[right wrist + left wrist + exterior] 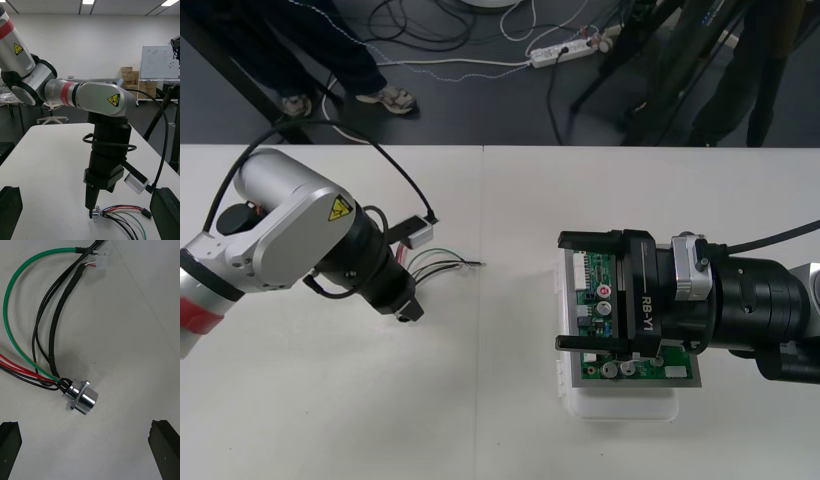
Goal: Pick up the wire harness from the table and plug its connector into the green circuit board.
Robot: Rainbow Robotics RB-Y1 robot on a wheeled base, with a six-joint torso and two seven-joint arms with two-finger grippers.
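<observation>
Lying loose, harness (54,341), red, black, green wires, metal socket (83,399), both jaws released.

I see the pale table (500,330) carrying the wire harness (442,264), its socket (81,396) lying just beneath my left gripper (410,310); the white base (620,408) sits under my right gripper (565,292).

We note the socket (81,396) is polished, mirror-bright metal; the wires (7,292) wear smooth glossy insulation, one black sleeve (56,320) matt; table (131,333) matt.
</observation>
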